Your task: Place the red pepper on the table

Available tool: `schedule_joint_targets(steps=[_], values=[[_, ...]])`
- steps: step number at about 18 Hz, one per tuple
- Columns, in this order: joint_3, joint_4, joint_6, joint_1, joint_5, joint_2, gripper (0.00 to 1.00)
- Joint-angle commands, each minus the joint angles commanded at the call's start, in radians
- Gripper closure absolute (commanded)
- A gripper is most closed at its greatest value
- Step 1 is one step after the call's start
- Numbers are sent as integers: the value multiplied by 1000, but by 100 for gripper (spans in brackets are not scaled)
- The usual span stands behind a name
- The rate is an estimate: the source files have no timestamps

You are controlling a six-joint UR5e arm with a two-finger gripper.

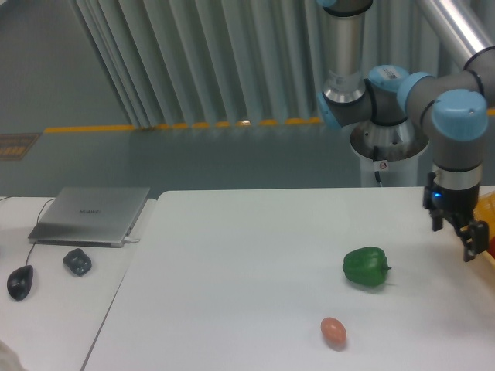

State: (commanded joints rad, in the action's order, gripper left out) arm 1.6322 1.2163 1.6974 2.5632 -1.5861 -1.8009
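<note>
Hidden or cut off: the red pepper (492,246) shows only as a red sliver at the frame's right edge, far right of the green pepper (366,267), inside a yellow tray (487,205) that is itself mostly out of frame.
Claw: claw (461,230) hangs right of the green pepper, overlapping the tray's edge; fingers dark, small; spread apart.
Counter: counter (232,286) plain white, smooth.
Green pepper: glossy, lumpy, resting on the counter.
Egg-shaped object: pinkish-orange egg (333,331), smooth, below-left of the green pepper.
Side desk: grey laptop (91,214) closed, dark mouse (20,281), far left of the green pepper.
</note>
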Motion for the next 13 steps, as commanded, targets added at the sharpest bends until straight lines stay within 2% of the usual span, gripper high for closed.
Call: schedule_joint_targets(steps=[4, 5, 9, 13], values=[[-6, 22, 366, 49, -171, -5, 0], [-9, 22, 416, 64, -179, -6, 0], [-8, 9, 563, 98, -178, -21, 0], [-12, 8, 587, 98, -175, -70, 0]])
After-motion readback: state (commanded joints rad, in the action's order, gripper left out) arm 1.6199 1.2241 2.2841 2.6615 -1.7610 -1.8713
